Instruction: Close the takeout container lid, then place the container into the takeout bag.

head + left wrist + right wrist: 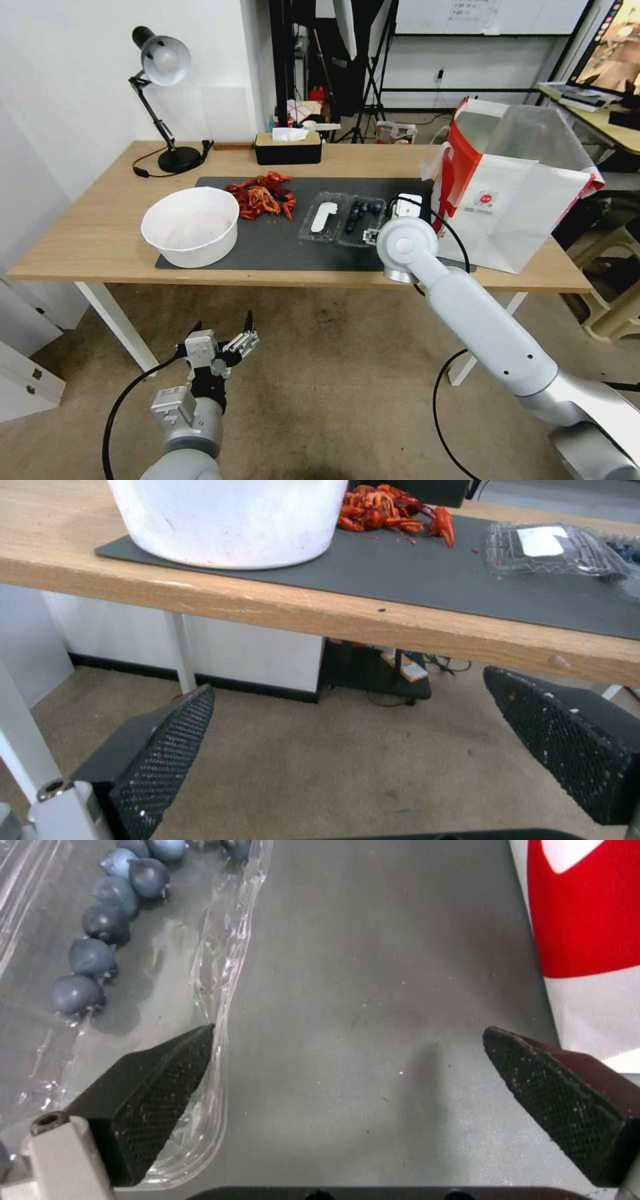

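Beside the takeout bag (507,207), the takeout container (341,219) lies unfolded with its lid (323,216) not shut, the right end effector (347,1100) spread wide just beside its rim, nothing bagged; the left end effector (223,347) waits open in front of the desk (100,233).

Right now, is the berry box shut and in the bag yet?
Not yet. The takeout container lies open on the mat, its lid flat beside the berries. The right gripper hangs open between the container's edge and the takeout bag. The left gripper waits in front of the table. Closing and bagging remain.
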{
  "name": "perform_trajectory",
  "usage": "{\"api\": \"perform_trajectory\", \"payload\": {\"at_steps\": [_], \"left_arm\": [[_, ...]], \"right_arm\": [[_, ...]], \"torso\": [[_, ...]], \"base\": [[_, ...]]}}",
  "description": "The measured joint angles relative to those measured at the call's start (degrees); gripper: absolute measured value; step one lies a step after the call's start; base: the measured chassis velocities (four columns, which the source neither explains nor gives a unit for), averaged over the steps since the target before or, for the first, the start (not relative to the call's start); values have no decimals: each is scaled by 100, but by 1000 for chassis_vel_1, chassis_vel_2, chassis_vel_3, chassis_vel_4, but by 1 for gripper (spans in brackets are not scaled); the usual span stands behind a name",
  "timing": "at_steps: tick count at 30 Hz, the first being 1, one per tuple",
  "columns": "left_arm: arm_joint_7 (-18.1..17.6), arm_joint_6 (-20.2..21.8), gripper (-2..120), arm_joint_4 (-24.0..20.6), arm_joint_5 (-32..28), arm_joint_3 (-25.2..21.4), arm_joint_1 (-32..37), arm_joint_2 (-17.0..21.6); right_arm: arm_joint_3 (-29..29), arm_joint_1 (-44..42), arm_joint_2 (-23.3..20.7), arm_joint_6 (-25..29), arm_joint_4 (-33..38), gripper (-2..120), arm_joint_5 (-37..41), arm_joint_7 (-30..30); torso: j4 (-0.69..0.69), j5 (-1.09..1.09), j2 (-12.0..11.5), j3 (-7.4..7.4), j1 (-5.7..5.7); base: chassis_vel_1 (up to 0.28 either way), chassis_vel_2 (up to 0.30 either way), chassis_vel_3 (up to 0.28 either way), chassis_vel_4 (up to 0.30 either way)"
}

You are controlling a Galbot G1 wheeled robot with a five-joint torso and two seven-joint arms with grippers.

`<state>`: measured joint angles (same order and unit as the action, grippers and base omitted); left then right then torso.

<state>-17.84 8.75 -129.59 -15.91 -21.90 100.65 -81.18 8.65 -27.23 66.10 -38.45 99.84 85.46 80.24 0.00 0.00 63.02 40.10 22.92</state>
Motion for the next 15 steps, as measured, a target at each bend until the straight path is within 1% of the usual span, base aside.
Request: {"api": "perform_trajectory", "payload": {"at_steps": [15], "left_arm": [[-12,-32,100,2,-1,-3,6,8]], "right_arm": [[12,60,26,-6,-118,100,-85,48]], "torso": [[0,0,0,0,0]], "base": [[0,0,0,0]]}}
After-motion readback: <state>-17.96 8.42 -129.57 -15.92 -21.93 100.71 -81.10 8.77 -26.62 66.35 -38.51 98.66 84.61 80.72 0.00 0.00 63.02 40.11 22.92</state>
